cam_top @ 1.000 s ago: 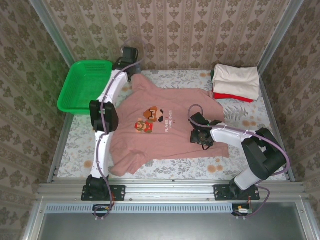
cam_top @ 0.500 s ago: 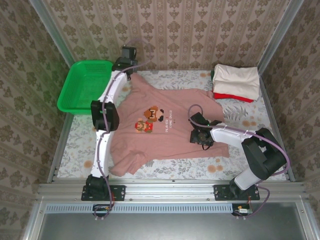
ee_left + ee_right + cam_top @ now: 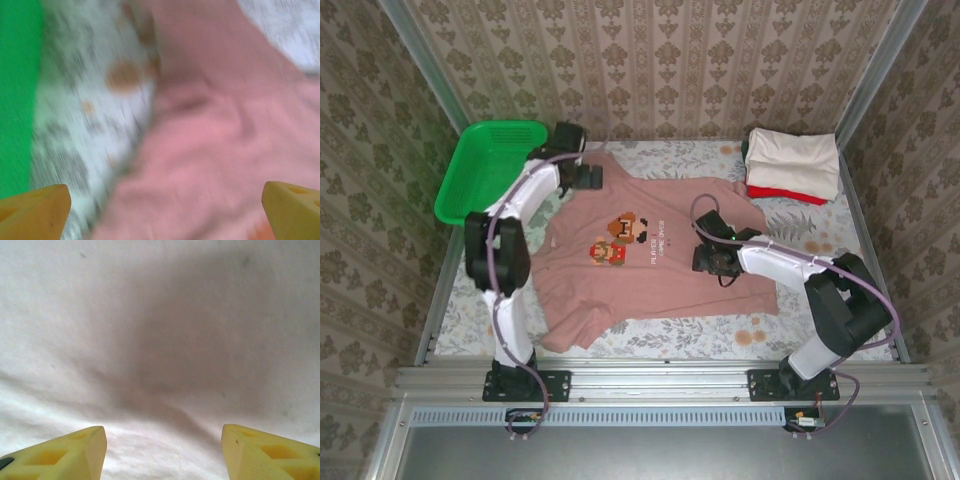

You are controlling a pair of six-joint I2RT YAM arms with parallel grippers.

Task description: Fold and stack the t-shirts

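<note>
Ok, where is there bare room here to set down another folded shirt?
Bare table shows between the folded stack and the right arm, in a far strip between the far sleeve of the pink shirt and that stack, and thinly along its near edge. The middle is crowded by the shirt; the left arm overhangs the strip below the green basket.

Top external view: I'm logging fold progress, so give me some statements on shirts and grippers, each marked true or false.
The pink t-shirt lies spread out, print up. True.
The cream shirt lies under the red shirt. False: the cream shirt is on top.
The green basket stands at the far right. False: it stands far left.
The left gripper is open. True.
The right gripper grips the cream shirt. False: it is open above the pink t-shirt.
</note>
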